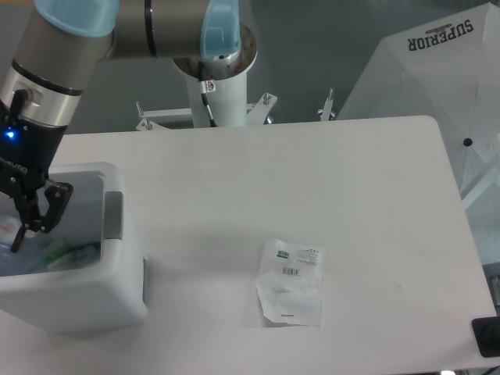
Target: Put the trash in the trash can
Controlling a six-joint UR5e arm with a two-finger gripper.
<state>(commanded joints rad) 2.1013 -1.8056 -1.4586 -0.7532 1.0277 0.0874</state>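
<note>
Inside, bottle (pixel 9 232) bluish, blurred.

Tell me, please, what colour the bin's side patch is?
Grey, on the white trash can; patch shows in the fixed camera.

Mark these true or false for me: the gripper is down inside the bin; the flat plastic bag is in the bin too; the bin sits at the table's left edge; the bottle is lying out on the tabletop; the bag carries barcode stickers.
1. The gripper is lowered into the trash can. True.
2. The flat plastic bag is in the trash can. False: it lies on the table, right of the can and apart from it.
3. The trash can sits at the table's left edge. True.
4. The bottle lies on the tabletop. False: a bluish shape shows inside the can by the gripper.
5. The bag carries barcode stickers. True.
</note>
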